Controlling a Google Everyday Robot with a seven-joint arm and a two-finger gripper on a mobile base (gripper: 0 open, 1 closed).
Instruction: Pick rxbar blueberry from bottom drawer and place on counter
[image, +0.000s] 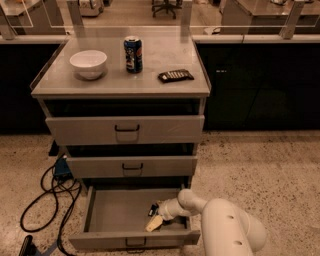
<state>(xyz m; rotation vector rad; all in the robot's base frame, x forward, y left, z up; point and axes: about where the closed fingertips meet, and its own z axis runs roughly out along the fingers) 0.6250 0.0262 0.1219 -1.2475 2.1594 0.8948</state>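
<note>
The bottom drawer (100, 220) is pulled out, its grey tray open to view. My gripper (154, 218) reaches down into the drawer's right half, close to the tray floor. A small dark object (152, 209), seemingly the rxbar blueberry, shows right at the gripper's tip and is partly hidden by it. I cannot tell whether it is held. Above, the counter (100, 85) forms the cabinet's pale-grey top.
On the counter stand a white bowl (89, 63), a blue soda can (133, 54) and a longer dark bar (175, 75). The two upper drawers (125, 130) are slightly open. Black cables (47, 200) lie on the floor left of the cabinet.
</note>
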